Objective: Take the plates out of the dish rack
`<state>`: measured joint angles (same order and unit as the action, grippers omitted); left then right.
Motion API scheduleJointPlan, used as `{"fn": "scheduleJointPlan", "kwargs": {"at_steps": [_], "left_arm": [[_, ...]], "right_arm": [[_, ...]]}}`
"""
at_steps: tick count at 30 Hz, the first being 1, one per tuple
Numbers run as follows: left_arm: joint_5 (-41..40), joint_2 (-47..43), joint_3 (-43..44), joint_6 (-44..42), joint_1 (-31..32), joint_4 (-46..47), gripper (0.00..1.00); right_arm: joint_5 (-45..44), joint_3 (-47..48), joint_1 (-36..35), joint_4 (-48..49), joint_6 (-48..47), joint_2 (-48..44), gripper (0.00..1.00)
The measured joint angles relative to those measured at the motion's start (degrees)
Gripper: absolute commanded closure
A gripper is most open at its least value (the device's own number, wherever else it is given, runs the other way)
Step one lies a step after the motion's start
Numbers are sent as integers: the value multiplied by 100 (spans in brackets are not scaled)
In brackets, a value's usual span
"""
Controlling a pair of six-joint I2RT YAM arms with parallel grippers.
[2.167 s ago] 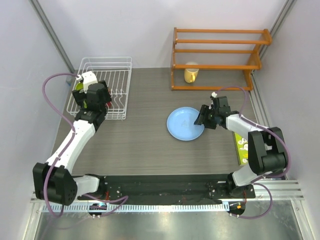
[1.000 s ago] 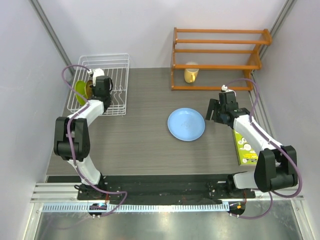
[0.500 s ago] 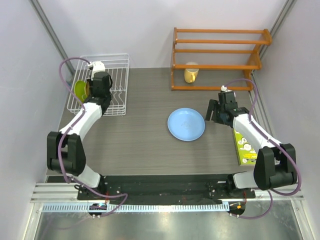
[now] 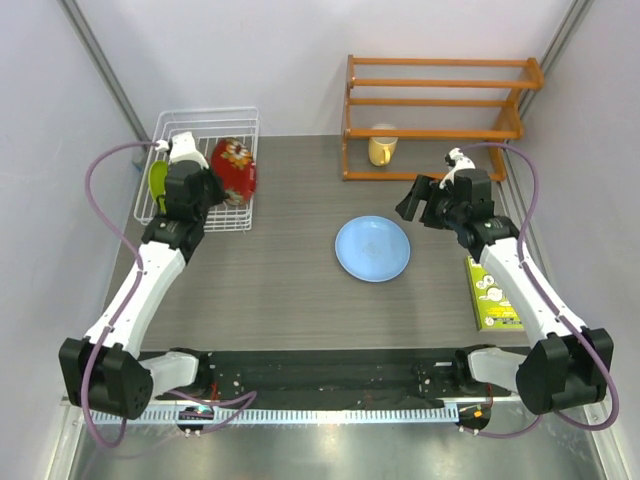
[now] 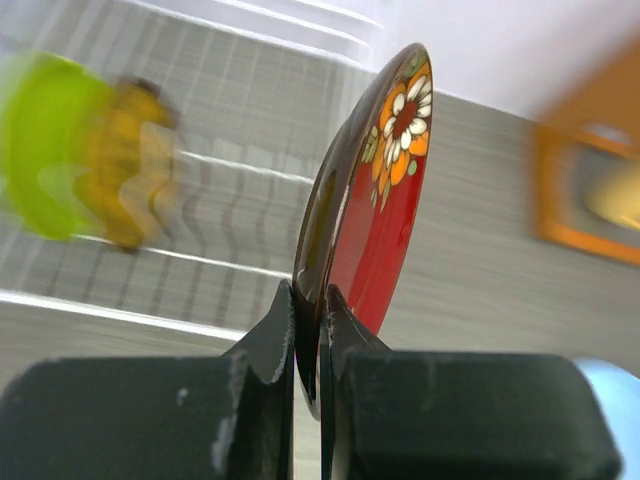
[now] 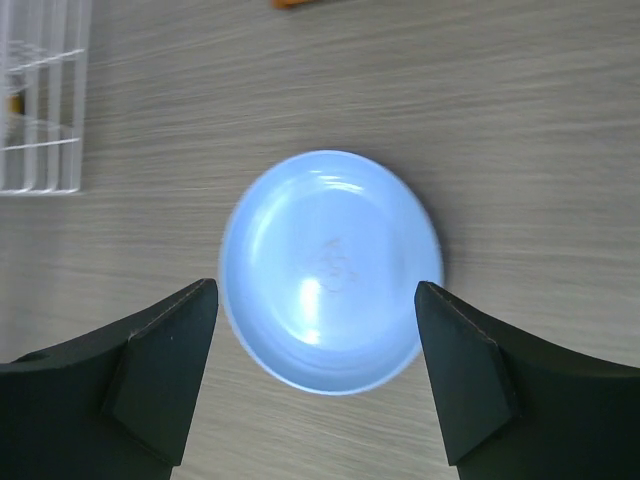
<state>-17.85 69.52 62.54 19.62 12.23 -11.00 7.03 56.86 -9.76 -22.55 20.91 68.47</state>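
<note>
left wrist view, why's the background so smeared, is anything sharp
Left wrist view: the lime green plate and yellow-orange plate are streaked, likely motion blur; the dark red plate and left claw gripping it are crisp. Right wrist view: soft glare on the light blue plate. Top external view: sharp throughout.

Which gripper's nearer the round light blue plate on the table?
Right. The right gripper hangs open by the far right edge of the light blue plate; the left gripper is at the white wire dish rack, shut on the dark red patterned plate.
</note>
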Motion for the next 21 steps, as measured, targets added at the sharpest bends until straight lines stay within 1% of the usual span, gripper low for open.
{"fn": "scheduleJointPlan", "kwargs": {"at_steps": [2,5,9,13,21], "left_arm": [[765,-107,-289,503,4,118,100],[1875,63,-697,1235,61,483,100],[2796,369,-1187,1998,260,962,100],[3368,546,-1447,2583,529,1486,100],[3768,763,-1447,3136,1049,2468,100]], "right_arm": [[459,-63,-24,337,153,17,14],[1086,-254,-103,968,472,63,14],[1567,-446,-295,1670,839,289,13],[1856,-542,-566,2284,1147,658,13],[2155,-640,-883,3143,1589,1215,15]]}}
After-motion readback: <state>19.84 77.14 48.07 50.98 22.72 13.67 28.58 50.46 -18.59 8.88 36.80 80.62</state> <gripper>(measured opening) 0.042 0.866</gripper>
